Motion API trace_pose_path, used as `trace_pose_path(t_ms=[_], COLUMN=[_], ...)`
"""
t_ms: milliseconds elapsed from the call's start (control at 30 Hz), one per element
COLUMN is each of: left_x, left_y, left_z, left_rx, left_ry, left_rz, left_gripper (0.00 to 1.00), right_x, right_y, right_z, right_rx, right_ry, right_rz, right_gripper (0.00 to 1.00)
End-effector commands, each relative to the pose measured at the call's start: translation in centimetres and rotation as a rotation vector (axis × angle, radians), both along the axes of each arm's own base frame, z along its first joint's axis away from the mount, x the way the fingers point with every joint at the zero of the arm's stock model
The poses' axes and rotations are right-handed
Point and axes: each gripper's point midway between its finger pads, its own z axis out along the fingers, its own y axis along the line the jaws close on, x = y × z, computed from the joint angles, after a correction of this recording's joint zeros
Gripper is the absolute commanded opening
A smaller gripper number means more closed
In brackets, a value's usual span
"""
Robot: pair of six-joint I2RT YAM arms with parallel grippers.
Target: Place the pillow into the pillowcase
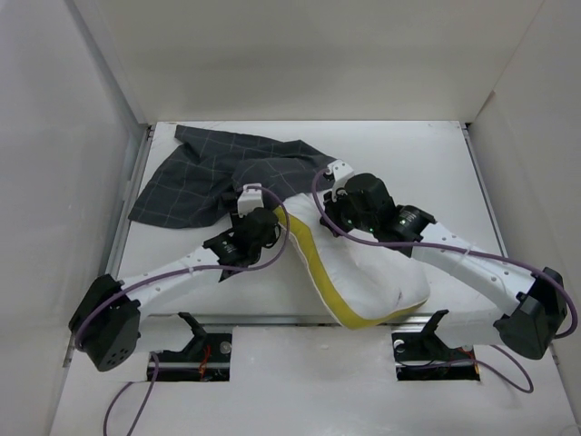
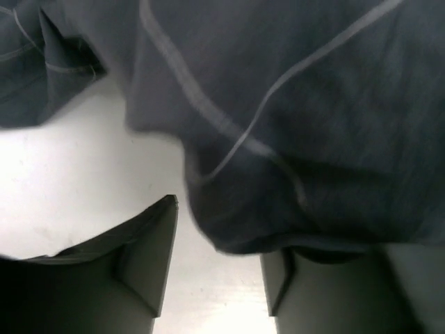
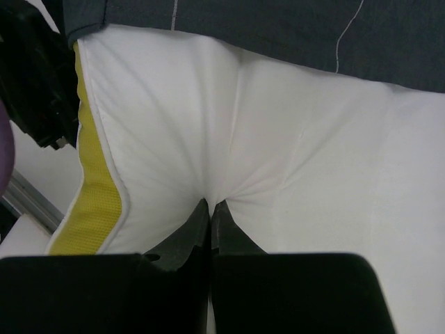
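The pillowcase (image 1: 213, 168), dark grey with a light grid, lies crumpled at the table's back left. The white pillow (image 1: 363, 268) with its yellow edge (image 1: 318, 272) lies in the middle, its far end under the pillowcase's edge. My left gripper (image 1: 249, 202) is at the pillowcase's near edge. In the left wrist view it (image 2: 221, 233) is open, and the pillowcase (image 2: 313, 125) hangs over its right finger. My right gripper (image 1: 329, 182) is on the pillow's far end. In the right wrist view it (image 3: 211, 203) is shut, pinching a fold of the pillow (image 3: 299, 160) just below the pillowcase (image 3: 278, 28).
White walls enclose the table on the left, back and right. A metal rail (image 1: 272, 318) runs along the near edge. The left arm's dark body (image 3: 35, 76) sits close beside the pillow's yellow edge (image 3: 94, 202). Bare table (image 1: 427, 163) shows at the back right.
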Motion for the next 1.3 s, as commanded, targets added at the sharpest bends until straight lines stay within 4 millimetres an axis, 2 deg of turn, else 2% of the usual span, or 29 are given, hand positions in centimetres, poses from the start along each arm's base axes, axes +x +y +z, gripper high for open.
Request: trace_pose_path(t_ms=[0,100,200,300,367,400,433,467,533,567,700,800,867,900,933,967,1000,1033,1133,1167,1200,1233,1267], left_x=[2.3,3.0,3.1,2.4,1.0,0.0,-0.5,-1.6,-3.4,-4.5,-7.7,-11.2,-12.6,-12.8,-13.8,-13.8,-14.1,-14.5,-14.6,-14.6,-14.4,-14.5,-14.0], left_y=[0.0,-0.4,-1.0,-1.4,-2.2,-2.8,-3.0,-4.5,-5.7,-6.9,-8.3,-10.5,-11.5,-11.8,-12.5,-13.2,-14.0,-14.7,-15.5,-15.6,-15.6,-15.5,-15.2], left_z=[3.4,4.2,4.4,5.0,5.4,4.8,4.7,4.4,3.9,3.8,2.3,2.8,3.4,3.8,3.7,4.6,5.4,6.4,8.3,8.3,8.8,8.3,8.0], left_rx=[-0.016,-0.006,-0.012,-0.028,-0.061,-0.060,-0.077,-0.117,-0.159,-0.180,-0.211,-0.252,-0.277,-0.291,-0.303,-0.319,-0.349,-0.383,-0.432,-0.442,-0.445,-0.435,-0.410], left_ry=[-0.096,-0.115,-0.118,-0.106,-0.104,-0.086,-0.078,-0.044,-0.004,0.020,0.132,0.183,0.189,0.192,0.215,0.209,0.190,0.184,0.154,0.161,0.149,0.183,0.185], left_rz=[0.082,0.080,0.045,0.010,-0.049,-0.090,-0.115,-0.199,-0.275,-0.340,-0.432,-0.593,-0.676,-0.693,-0.756,-0.770,-0.802,-0.843,-0.869,-0.862,-0.856,-0.842,-0.809], left_gripper=[0.44,0.28,0.00,0.00,0.00,0.00,0.00,0.00,0.00,0.00,0.00,0.00,0.00,0.00,0.00,0.00,0.00,0.00,0.00,0.00,0.05,0.10,0.20], right_x=[1.3,1.4,1.6,2.9,4.1,4.4,5.4,6.1,7.6,8.5,10.8,11.9,12.0,11.5,11.6,11.2,10.5,10.2,9.5,8.8,8.3,7.2,6.5], right_y=[1.7,1.5,1.5,1.3,1.5,1.6,1.6,2.0,1.7,2.2,2.7,2.6,3.2,3.3,3.5,4.2,4.5,4.8,5.9,6.6,7.0,8.2,8.3], right_z=[7.1,6.6,6.2,6.0,5.4,5.3,6.3,6.4,7.3,7.9,8.7,8.8,8.5,6.6,6.7,5.5,3.3,2.6,-2.1,-3.9,-5.0,-5.5,-7.1], right_rx=[0.163,0.152,0.148,0.135,0.129,0.133,0.158,0.162,0.203,0.246,0.307,0.329,0.381,0.381,0.434,0.469,0.455,0.467,0.456,0.438,0.431,0.438,0.417], right_ry=[-0.142,-0.137,-0.129,-0.155,-0.163,-0.165,-0.195,-0.208,-0.224,-0.234,-0.288,-0.304,-0.281,-0.252,-0.259,-0.226,-0.212,-0.206,-0.117,-0.079,-0.046,-0.009,0.024], right_rz=[0.014,0.005,-0.010,-0.064,-0.103,-0.121,-0.162,-0.177,-0.275,-0.309,-0.395,-0.454,-0.463,-0.477,-0.485,-0.508,-0.531,-0.555,-0.588,-0.566,-0.543,-0.476,-0.447], right_gripper=[0.00,0.00,0.00,0.00,0.00,0.00,0.00,0.00,0.00,0.00,0.00,0.00,0.00,0.00,0.00,0.00,0.00,0.00,0.00,0.00,0.00,0.00,0.00])
